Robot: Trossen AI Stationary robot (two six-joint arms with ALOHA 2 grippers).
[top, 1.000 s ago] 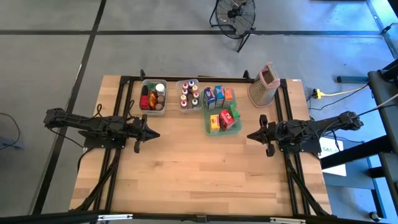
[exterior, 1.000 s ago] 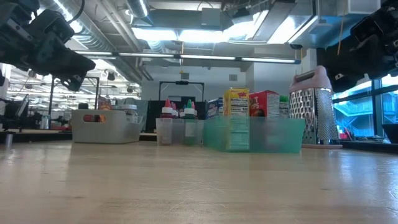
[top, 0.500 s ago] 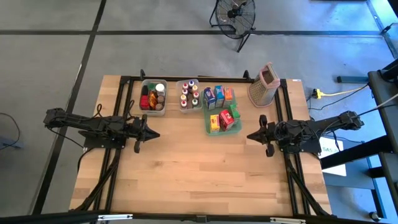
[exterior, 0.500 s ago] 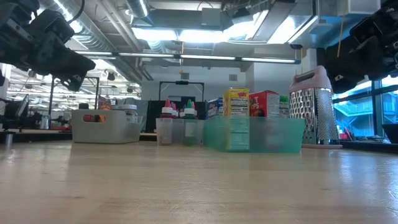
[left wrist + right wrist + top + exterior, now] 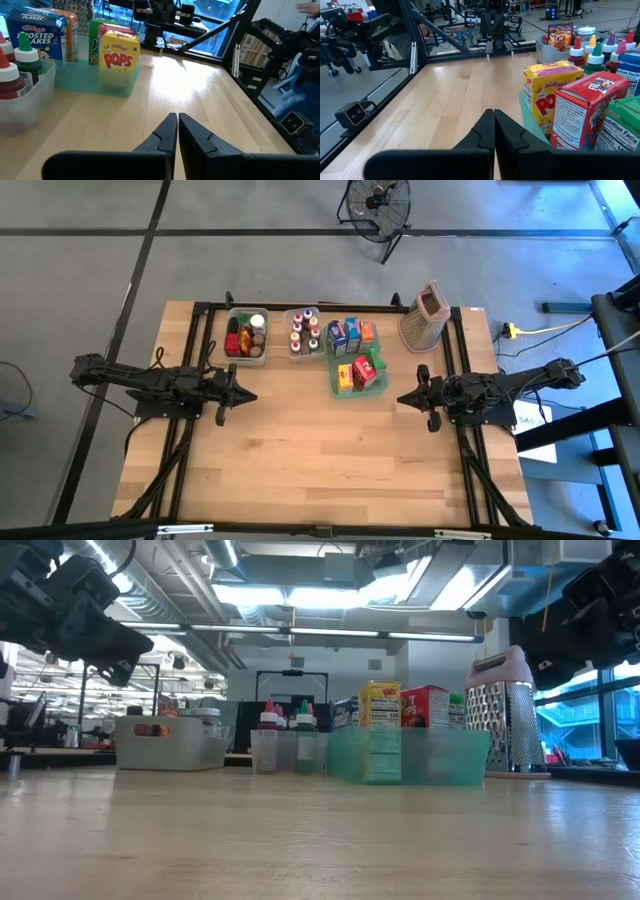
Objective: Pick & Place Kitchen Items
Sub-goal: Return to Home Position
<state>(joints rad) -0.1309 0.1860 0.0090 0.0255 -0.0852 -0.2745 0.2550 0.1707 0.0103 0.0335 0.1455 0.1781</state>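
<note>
Both pinched shut and empty, left gripper (image 5: 247,394) and right gripper (image 5: 401,398) flank the tray (image 5: 358,393); swing inward and you topple its cartons (image 5: 346,376).

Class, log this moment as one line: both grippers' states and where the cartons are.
left gripper: shut, empty, over table, left side | right gripper: shut, empty, over table, right side | cartons: in green tray

Left arm (image 5: 150,380): stretched out level over the left side of the tabletop (image 5: 300,450), pointing inward.
Left gripper (image 5: 176,116): fingers pressed together, held above the wood.
Right arm (image 5: 500,388): mirrors it on the right side, pointing inward.
Right gripper (image 5: 493,112): fingers together, also held above the wood.
</note>
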